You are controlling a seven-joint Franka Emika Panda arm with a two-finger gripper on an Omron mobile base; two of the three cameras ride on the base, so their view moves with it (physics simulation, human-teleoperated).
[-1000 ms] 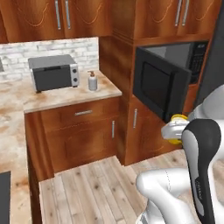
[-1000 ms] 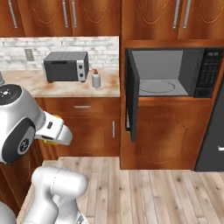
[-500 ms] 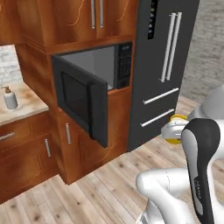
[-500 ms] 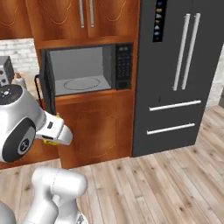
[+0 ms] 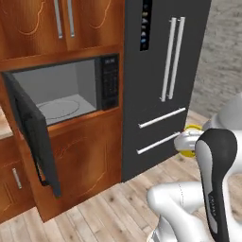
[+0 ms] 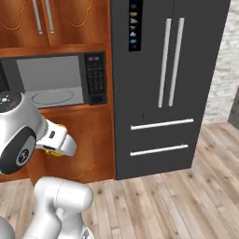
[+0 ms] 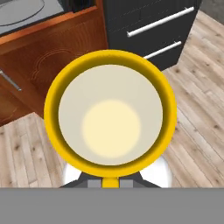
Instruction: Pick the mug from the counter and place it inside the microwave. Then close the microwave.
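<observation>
The yellow mug (image 7: 111, 111) sits right in front of the hand camera, its mouth facing the lens and its pale inside showing. My gripper (image 5: 188, 141) is shut on the mug (image 5: 191, 128), held low beside my arm and well to the right of the microwave (image 5: 71, 94). In the right base view, a bit of the mug (image 6: 55, 152) peeks out under the gripper (image 6: 58, 142). The microwave's door (image 5: 33, 137) stands swung out to the left, and the grey inside with its glass turntable (image 5: 59, 108) is bare. A sliver of the counter (image 5: 4, 125) shows at the far left.
A tall black fridge (image 5: 160, 71) with two long handles and two drawers stands right of the microwave (image 6: 56, 79). Reddish wood cabinets (image 5: 80, 156) sit above and below it. Wood plank floor (image 6: 177, 196) lies open in front.
Both base views have swept to the right. The toaster oven, soap bottle and most of the counter have left the picture, and the fridge has come in. The mug stays in my gripper.
</observation>
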